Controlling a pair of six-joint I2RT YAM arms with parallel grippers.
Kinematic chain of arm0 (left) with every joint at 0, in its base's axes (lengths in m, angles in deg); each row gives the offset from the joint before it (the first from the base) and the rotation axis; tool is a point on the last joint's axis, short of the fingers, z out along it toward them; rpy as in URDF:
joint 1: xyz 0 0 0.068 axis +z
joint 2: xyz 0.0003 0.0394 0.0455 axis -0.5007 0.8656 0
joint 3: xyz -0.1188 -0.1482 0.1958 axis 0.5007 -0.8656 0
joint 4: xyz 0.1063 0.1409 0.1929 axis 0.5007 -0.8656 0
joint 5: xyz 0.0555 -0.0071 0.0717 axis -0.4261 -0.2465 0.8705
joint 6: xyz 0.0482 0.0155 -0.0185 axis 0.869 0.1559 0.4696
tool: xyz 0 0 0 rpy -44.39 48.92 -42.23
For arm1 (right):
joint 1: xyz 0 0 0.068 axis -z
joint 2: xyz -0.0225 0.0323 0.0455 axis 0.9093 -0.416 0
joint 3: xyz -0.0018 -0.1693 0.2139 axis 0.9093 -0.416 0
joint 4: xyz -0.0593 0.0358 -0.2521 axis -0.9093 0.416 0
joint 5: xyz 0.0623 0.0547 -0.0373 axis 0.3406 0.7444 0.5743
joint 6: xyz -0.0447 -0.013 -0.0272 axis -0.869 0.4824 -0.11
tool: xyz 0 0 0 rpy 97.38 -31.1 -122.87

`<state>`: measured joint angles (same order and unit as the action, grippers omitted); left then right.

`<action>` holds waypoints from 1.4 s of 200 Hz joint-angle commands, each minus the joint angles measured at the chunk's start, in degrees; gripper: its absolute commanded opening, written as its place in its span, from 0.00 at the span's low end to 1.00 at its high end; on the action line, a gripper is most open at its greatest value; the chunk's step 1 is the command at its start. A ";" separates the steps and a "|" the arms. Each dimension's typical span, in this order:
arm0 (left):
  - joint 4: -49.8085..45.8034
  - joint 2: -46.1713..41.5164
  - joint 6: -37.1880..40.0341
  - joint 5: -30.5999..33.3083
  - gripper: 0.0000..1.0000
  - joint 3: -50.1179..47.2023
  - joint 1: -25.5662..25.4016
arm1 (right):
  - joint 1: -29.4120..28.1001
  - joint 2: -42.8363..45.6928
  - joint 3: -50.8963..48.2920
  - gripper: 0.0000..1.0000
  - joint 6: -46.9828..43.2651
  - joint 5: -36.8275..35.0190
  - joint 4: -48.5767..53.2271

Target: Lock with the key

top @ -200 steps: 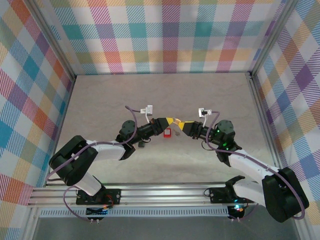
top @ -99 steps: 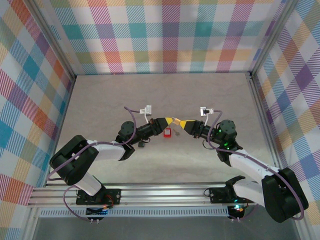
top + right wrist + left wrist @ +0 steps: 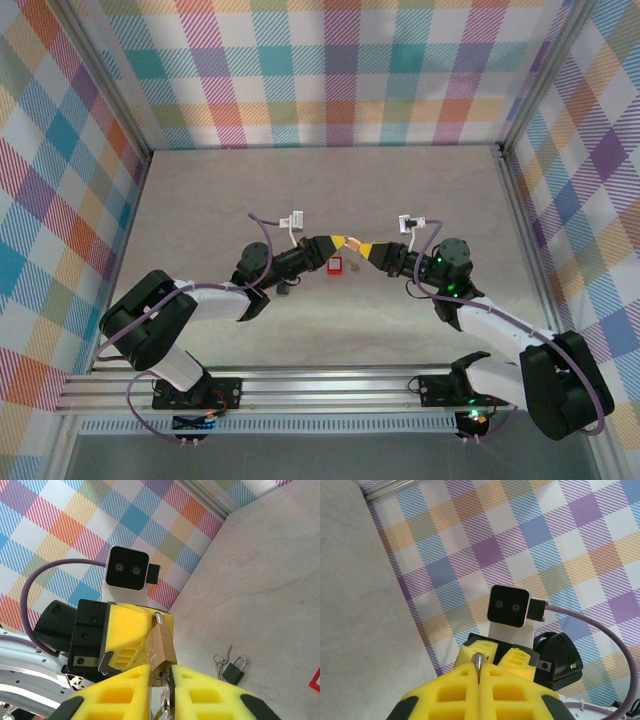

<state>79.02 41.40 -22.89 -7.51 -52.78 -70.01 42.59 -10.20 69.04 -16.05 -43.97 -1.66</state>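
In the right wrist view, a brass padlock (image 3: pixel 161 645) hangs in the air between the two arms. My left gripper (image 3: pixel 338 243) is shut on its upper part, and the steel shackle (image 3: pixel 478 662) sticks out between the yellow fingers (image 3: pixel 127 630). A key (image 3: pixel 167 692) with a ring sits in the padlock's underside. My right gripper (image 3: pixel 169 670) is closing on that key. From above, the right gripper (image 3: pixel 362 249) meets the left one tip to tip over the table's middle.
A small black padlock (image 3: pixel 233 670) with a ring of keys (image 3: pixel 220 660) lies on the grey table, below the left arm's wrist (image 3: pixel 285 288). A red object (image 3: pixel 336 265) lies on the table under the grippers. Plaid walls enclose the table.
The two gripper tips have stayed close together. The left one stays shut on what it holds, and the right one is still closing.
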 commanded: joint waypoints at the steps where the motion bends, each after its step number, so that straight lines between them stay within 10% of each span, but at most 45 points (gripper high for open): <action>1: 3.71 -0.48 -0.44 0.84 0.00 -0.61 0.77 | -0.02 -0.40 0.94 0.15 0.59 2.74 -2.84; 280: 3.98 -0.59 -0.79 2.89 0.00 -0.97 0.94 | -0.05 -2.46 -1.26 0.02 3.84 4.67 -8.62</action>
<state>79.33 41.40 -23.09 -6.83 -53.46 -69.86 42.87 -12.74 68.17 -12.20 -42.12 -5.95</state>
